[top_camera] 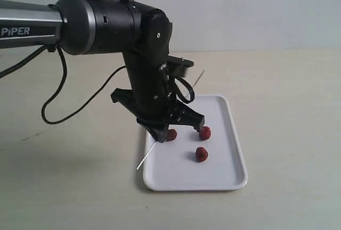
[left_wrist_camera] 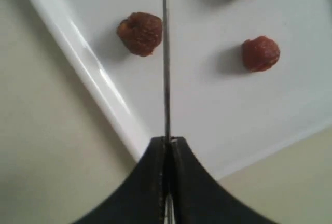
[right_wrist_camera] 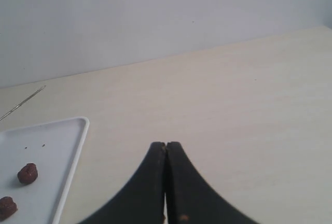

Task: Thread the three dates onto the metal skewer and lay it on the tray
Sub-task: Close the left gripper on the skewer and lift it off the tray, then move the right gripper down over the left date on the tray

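Our left arm [top_camera: 133,43] comes in from the left and bends steeply down over the tray [top_camera: 226,169]. The left gripper [top_camera: 160,136] is pinched tight on the metal skewer [top_camera: 146,157], which runs slanted, with one tip poking out past the tray's near-left edge. The dates [top_camera: 201,154], all three wrinkly and red-brown, sit loose on the tray, one right beside the fingertips. Our right gripper [right_wrist_camera: 166,146] is closed with nothing in it, over bare table [right_wrist_camera: 244,94].

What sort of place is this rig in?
Probably a robot test bench, not a kitchen: bare pale tabletop, blank wall, a cabled robot arm, and only a white tray with three dates.
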### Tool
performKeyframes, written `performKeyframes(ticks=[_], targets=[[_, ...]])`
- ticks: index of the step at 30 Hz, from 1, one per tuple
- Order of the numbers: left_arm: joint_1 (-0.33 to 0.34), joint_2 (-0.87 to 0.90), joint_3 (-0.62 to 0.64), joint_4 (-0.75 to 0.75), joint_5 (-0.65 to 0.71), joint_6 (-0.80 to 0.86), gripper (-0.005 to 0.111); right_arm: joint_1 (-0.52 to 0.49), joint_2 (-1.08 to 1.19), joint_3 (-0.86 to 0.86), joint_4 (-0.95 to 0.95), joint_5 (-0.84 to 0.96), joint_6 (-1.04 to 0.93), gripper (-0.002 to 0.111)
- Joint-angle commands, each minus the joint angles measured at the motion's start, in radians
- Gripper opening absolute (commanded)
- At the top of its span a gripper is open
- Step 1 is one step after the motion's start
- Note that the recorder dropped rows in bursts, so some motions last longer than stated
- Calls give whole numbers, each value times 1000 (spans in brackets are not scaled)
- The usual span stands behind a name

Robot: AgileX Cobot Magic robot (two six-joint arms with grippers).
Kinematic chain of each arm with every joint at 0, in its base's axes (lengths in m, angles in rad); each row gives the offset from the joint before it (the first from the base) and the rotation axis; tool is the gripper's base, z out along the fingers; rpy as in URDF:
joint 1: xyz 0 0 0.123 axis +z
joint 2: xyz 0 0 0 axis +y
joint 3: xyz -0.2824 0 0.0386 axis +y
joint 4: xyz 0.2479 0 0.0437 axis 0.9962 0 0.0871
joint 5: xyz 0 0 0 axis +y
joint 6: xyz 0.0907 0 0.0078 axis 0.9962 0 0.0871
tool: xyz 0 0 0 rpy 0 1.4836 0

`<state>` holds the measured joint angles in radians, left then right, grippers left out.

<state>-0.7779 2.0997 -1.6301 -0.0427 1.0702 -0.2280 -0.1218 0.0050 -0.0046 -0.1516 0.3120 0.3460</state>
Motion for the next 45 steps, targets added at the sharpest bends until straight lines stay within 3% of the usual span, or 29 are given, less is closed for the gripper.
performKeyframes(ticks=[1, 17, 22, 33, 37, 45], targets=[[2, -16, -1, 43, 21, 98, 0, -6, -5, 5, -5, -8, -3, 0], [12, -31, 20, 65, 12, 291, 0, -6, -5, 5, -5, -27, -3, 0], [72, -94, 112, 65, -32, 356, 0, -6, -5, 5, -5, -22, -3, 0], [286, -326, 375, 16, -214, 630, 0, -6, -5, 5, -5, -22, -3, 0], [311, -356, 430, 28, -213, 820, 0, -6, -5, 5, -5, -22, -3, 0], [310, -360, 432, 43, -297, 1044, 0, -6, -5, 5, -5, -22, -3, 0]])
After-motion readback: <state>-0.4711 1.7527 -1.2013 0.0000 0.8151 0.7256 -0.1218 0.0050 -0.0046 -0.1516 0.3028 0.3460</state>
